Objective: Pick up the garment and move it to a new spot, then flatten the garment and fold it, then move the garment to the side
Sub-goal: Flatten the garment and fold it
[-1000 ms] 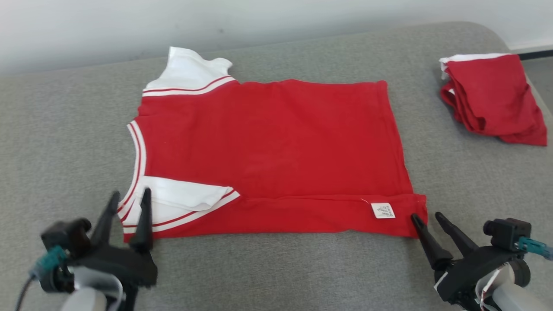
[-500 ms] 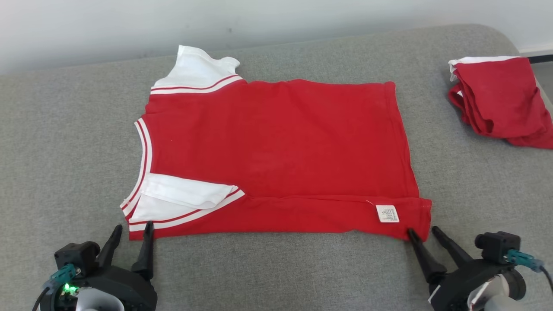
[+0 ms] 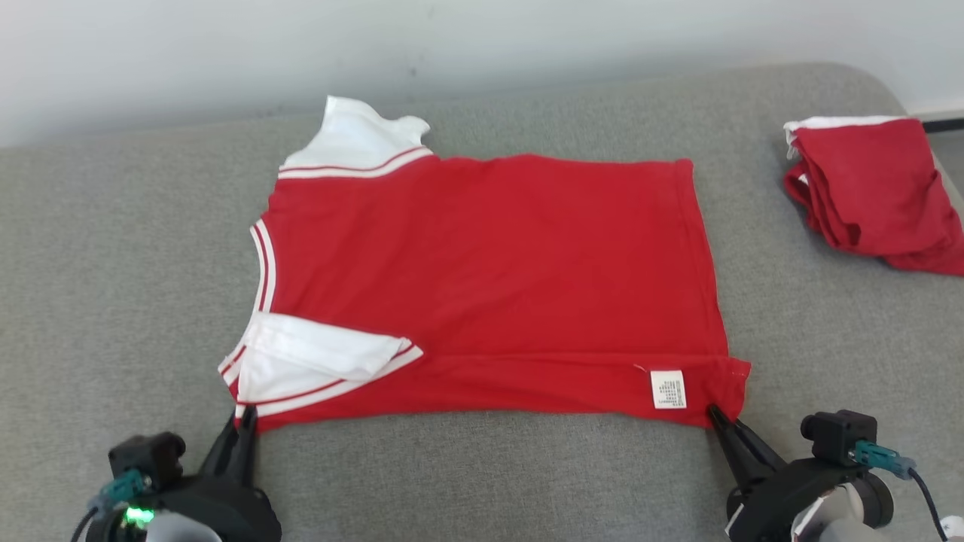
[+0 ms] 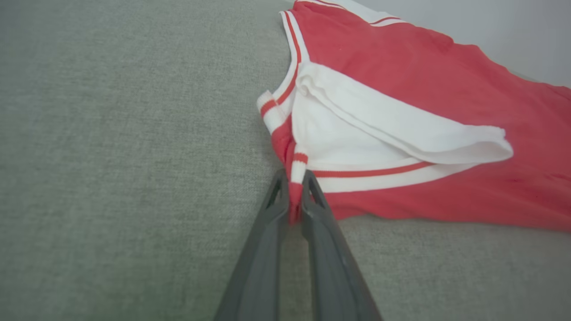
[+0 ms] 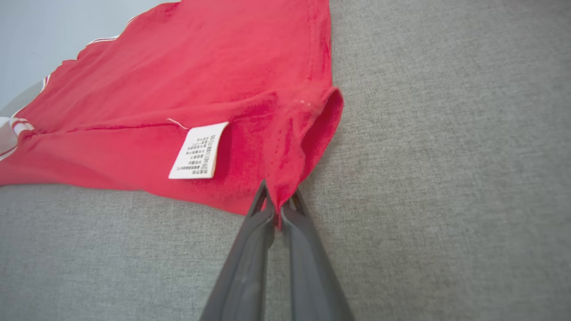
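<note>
The garment (image 3: 489,271) is a red shirt with white sleeves and striped trim, spread flat on the grey cushion, collar to the left, its near edge turned over with a white label (image 3: 668,389) showing. My left gripper (image 3: 247,415) is shut on the near shoulder corner, and in the left wrist view the red and white trim (image 4: 295,178) is pinched between the fingers (image 4: 274,209). At the near hem corner my right gripper (image 3: 714,412) is shut on the cloth; the right wrist view shows the red corner (image 5: 281,196) nipped in its tips.
A second red garment (image 3: 874,192) lies folded at the far right of the cushion (image 3: 113,286). A pale wall (image 3: 226,53) runs behind the cushion's far edge. Bare grey fabric lies left of the shirt and along the near edge.
Both grippers have gone from open to shut, each closing on a near corner of the garment. The head view has shifted, so the whole scene sits slightly lower.
</note>
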`<state>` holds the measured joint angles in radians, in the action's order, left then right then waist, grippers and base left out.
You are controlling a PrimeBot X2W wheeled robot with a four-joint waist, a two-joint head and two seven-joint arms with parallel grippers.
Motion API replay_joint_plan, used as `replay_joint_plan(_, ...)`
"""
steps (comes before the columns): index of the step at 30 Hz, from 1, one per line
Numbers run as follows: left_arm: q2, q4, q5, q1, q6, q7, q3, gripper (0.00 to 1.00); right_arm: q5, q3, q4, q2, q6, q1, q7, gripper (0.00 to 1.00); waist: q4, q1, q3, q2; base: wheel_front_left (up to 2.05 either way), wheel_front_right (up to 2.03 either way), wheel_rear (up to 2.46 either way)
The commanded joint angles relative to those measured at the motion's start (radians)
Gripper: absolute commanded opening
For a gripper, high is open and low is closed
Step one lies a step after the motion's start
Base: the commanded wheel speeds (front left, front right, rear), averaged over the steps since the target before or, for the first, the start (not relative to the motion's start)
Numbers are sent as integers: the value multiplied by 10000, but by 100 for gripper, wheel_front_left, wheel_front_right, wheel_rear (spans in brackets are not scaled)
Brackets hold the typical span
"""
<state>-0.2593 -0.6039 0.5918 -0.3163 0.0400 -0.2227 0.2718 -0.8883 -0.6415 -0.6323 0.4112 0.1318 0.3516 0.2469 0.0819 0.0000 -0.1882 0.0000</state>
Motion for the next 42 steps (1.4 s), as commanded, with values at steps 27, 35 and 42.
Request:
replay_joint_plan(27, 806, 2860, 51, 3735, -930, -415, -391, 100, 441, 1880, 1824, 717, -27, -3027, -544, 100, -965, 0, 1635, 0, 0, 0, 0)
replay_joint_plan(35, 730, 4128, -841, 3283, -1054, -426, -1481, 100, 1610, 3620, 2750, 35, -27, -3066, -11, 100, -784, 0, 1651, 0, 0, 0, 0)
replay_joint_plan(42, 625, 5098, -2132, 2758, -784, -429, -2068, 100, 3890, 4715, 4046, -921, -27, -3044, 152, 100, -593, 0, 1694, 0, 0, 0, 0)
